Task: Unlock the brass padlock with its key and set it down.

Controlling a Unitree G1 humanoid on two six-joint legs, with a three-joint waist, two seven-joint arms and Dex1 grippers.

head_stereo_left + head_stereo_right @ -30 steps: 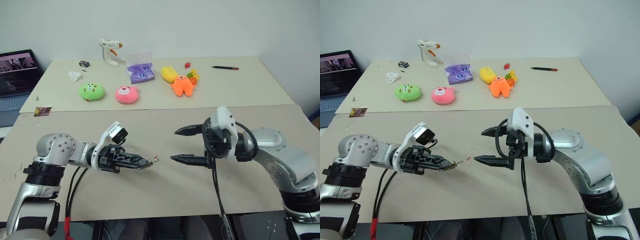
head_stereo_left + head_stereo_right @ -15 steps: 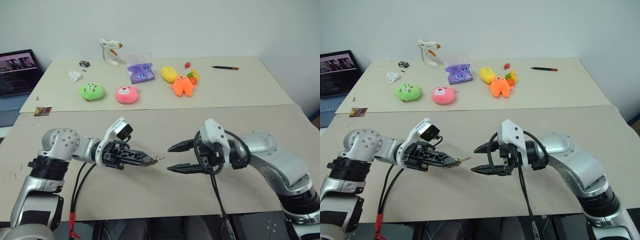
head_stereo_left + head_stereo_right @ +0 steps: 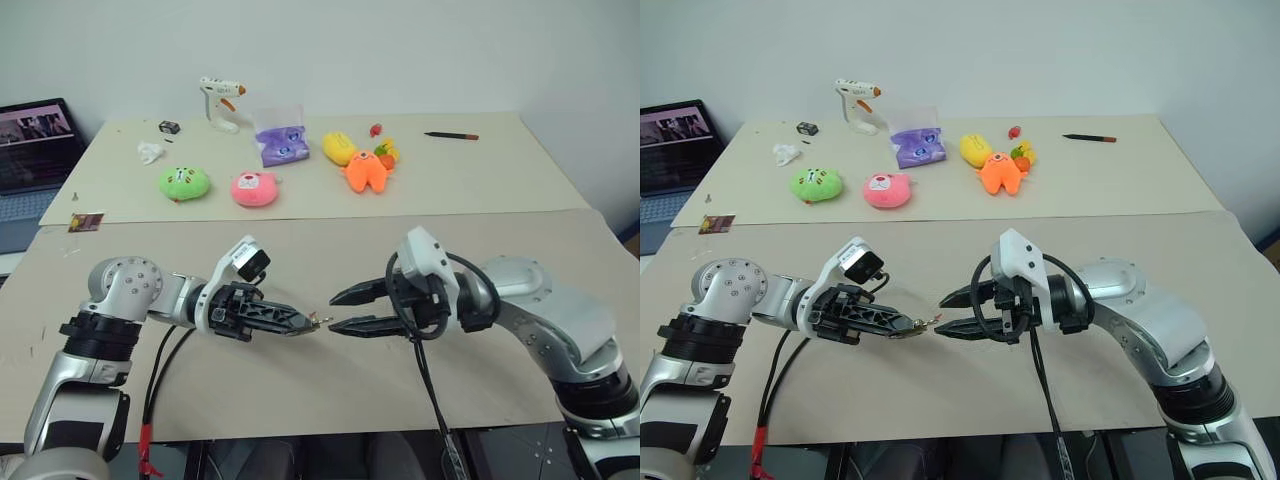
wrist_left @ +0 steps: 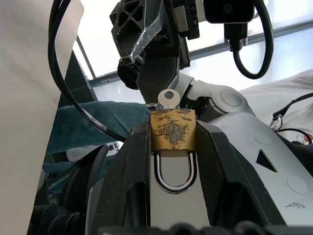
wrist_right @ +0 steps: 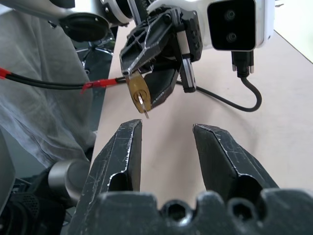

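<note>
The brass padlock (image 4: 173, 129) sits clamped between the two fingers of the left gripper (image 3: 300, 326), its shackle turned back toward the wrist and the key (image 4: 168, 97) standing out of its body past the fingertips, all of it held above the bare tan table (image 3: 330, 250). Facing it tip to tip, the right gripper (image 3: 338, 311) has its jaws parted with nothing between them. Its fingers (image 5: 122, 147) are just short of the key, which hangs in line with the gap and does not touch them.
</note>
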